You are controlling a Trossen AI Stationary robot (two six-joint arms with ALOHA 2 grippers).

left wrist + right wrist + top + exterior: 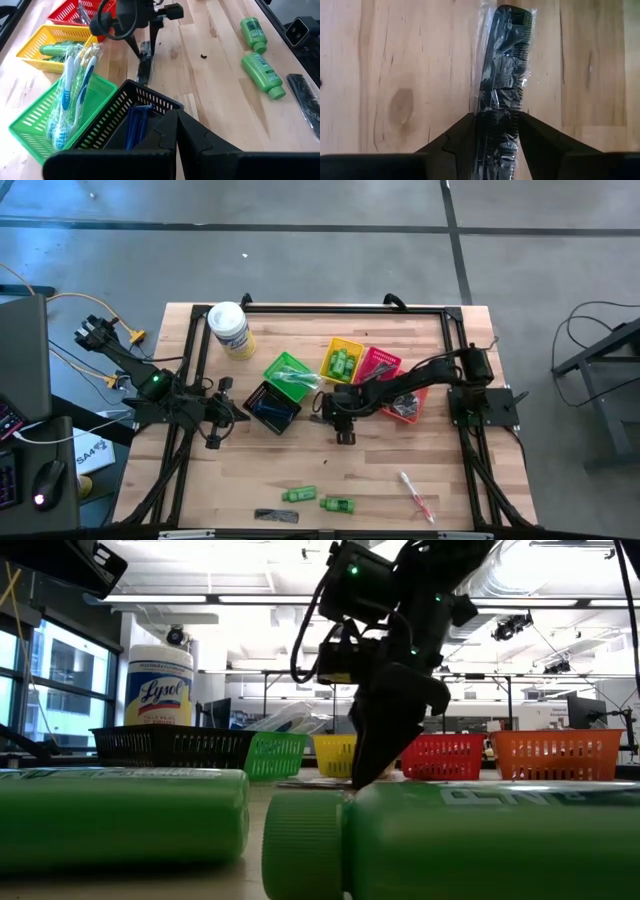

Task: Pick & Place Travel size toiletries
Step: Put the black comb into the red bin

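wrapped black comb [502, 75] flat on table, between gripper fingers.

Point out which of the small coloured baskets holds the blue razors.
The black basket: blue-handled razors lie inside it. The green basket beside it holds wrapped toothbrushes, and the yellow basket holds green bottles.

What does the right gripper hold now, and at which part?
The right gripper has its fingers on both sides of one end of a flat black plastic-wrapped comb lying on the wooden table.

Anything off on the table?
Nothing looks off: the white-lidded tub stands upright, and loose toiletries await sorting; the right gripper straddles a wrapped black comb.
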